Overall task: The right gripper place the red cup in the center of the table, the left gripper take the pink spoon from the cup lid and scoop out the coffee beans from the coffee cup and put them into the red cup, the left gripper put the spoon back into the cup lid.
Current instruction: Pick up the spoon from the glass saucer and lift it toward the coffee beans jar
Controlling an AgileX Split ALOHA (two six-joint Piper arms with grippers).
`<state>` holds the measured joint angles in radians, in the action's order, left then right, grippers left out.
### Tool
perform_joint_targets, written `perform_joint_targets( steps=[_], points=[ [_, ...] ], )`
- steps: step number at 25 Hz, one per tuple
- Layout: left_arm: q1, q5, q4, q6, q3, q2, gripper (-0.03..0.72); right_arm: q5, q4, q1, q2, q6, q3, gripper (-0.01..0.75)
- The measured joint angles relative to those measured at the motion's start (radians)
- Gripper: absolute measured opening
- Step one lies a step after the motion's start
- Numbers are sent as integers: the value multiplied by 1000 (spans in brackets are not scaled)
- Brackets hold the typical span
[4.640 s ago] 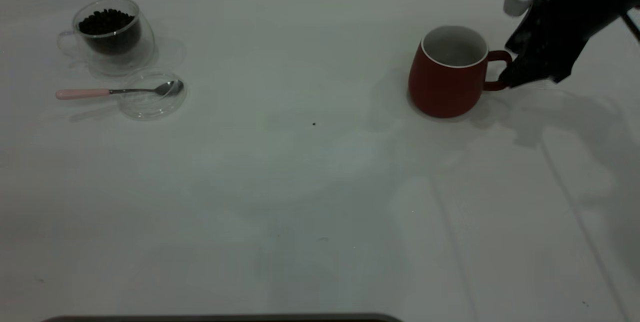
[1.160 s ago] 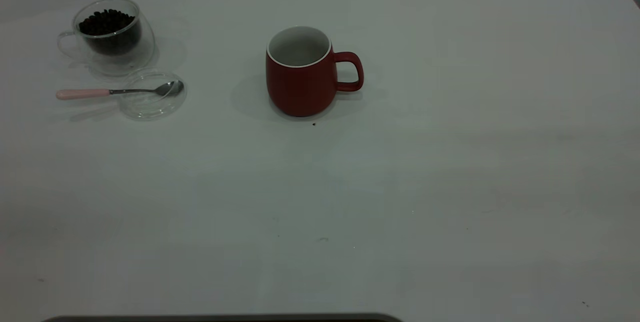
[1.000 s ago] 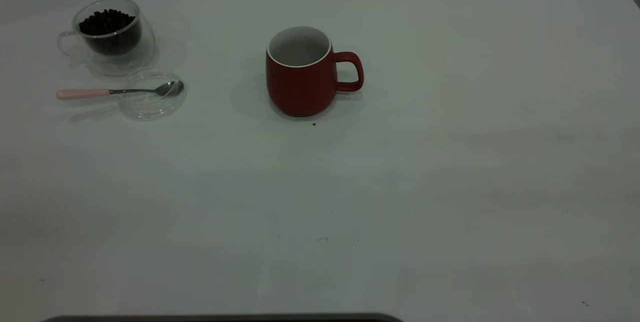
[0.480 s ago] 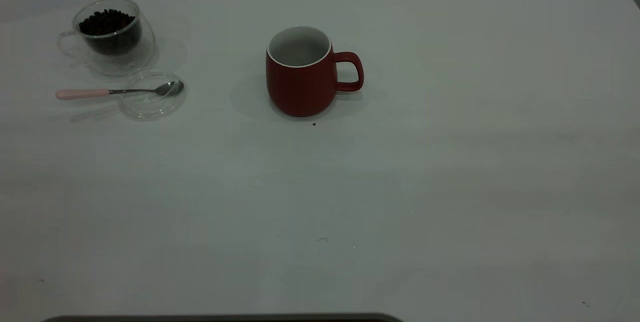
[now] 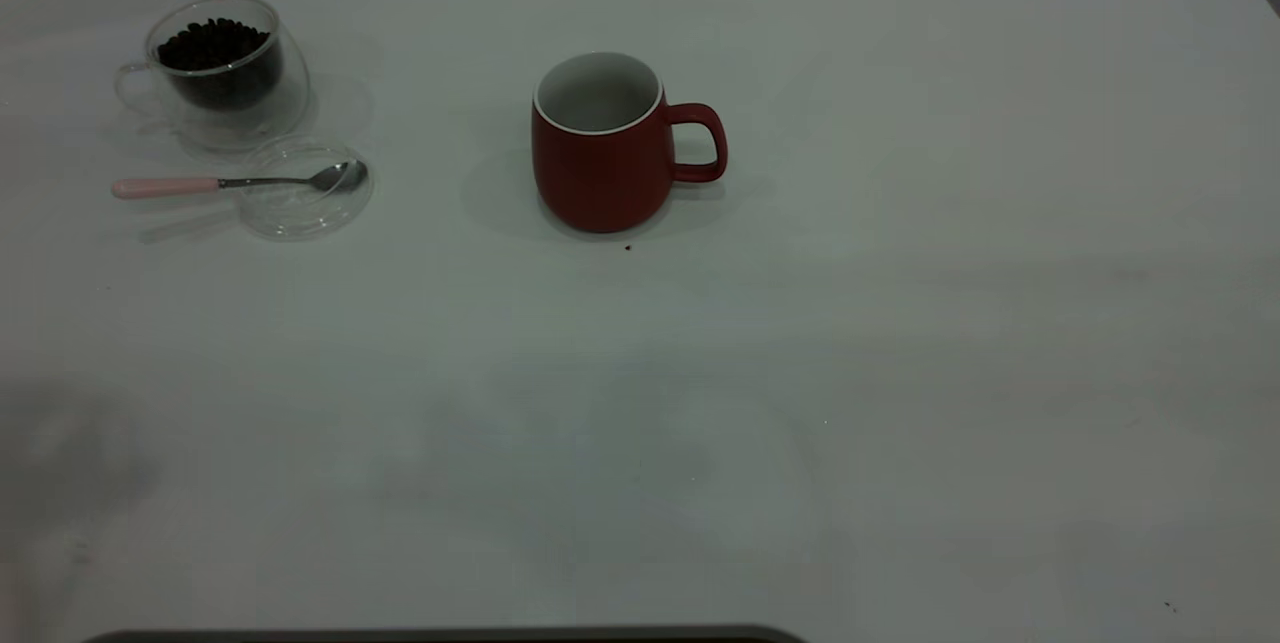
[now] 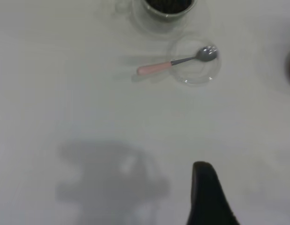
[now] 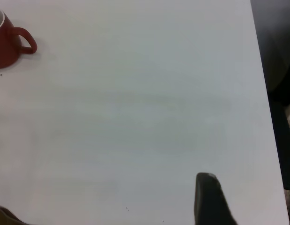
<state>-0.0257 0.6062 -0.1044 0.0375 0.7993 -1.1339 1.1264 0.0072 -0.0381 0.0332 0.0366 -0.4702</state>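
Spoon (image 6: 178, 61) lies ahead of the left claw (image 6: 208, 194), bowl on the lid (image 6: 195, 68), well apart; that claw is open. Best grip: the pink handle overhanging the lid's rim.

Table (image 5: 900, 373): near half and whole right side bare, open for passage. Mug (image 5: 598, 148) stands upright mid-table toward the far edge, handle to the right; bare surface all round it.

Far-left cluster is tight: glass cup (image 5: 222, 68) with beans (image 5: 212, 43), lid (image 5: 305, 191) just in front of it, near-touching. Spoon (image 5: 235, 183) bowl on lid, pink handle overhanging left onto table, free above and on both sides. Wide gap between lid and mug.
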Motion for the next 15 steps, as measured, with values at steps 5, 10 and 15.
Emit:
perform_joint_targets(
  steps=[5, 10, 15],
  points=[
    [-83, -43, -7, 2, 107, -302, 491, 0, 0, 0, 0, 0, 0, 432],
    [-228, -50, -50, -30, 235, -563, 488, 0, 0, 0, 0, 0, 0, 430],
    [-366, 16, -253, -264, 388, -824, 478, 0, 0, 0, 0, 0, 0, 430]
  ],
)
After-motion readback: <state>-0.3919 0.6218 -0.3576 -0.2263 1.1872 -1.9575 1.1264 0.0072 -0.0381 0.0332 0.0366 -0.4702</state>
